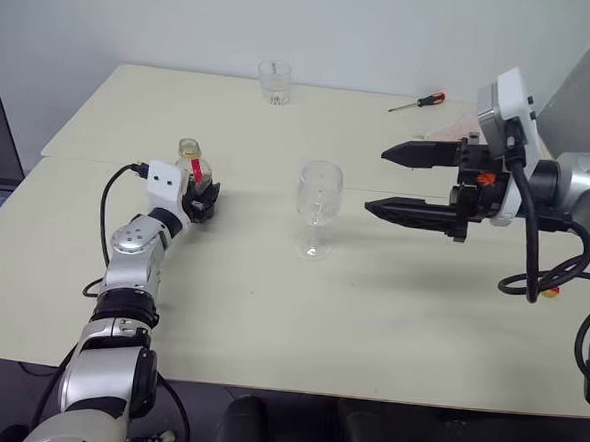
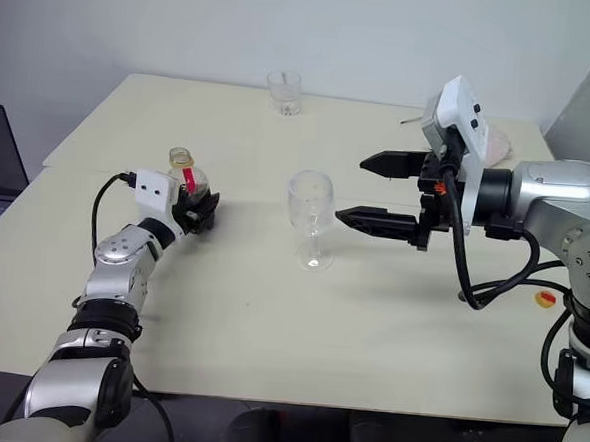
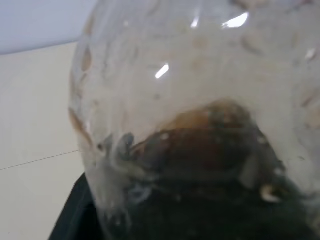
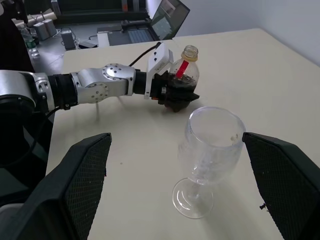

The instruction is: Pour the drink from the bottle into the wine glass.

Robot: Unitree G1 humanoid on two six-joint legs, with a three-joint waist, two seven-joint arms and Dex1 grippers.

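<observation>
Risks knocking over the bottle at left of frame, left hand closing round its belly, grip unclear; right hand, wide open and empty, crowds the wine glass mid-worktop.

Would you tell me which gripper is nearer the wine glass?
Right. The right gripper hovers open just beside the wine glass; the left gripper is farther off, around the bottle.

No legible text, labels or numbers anywhere.
</observation>
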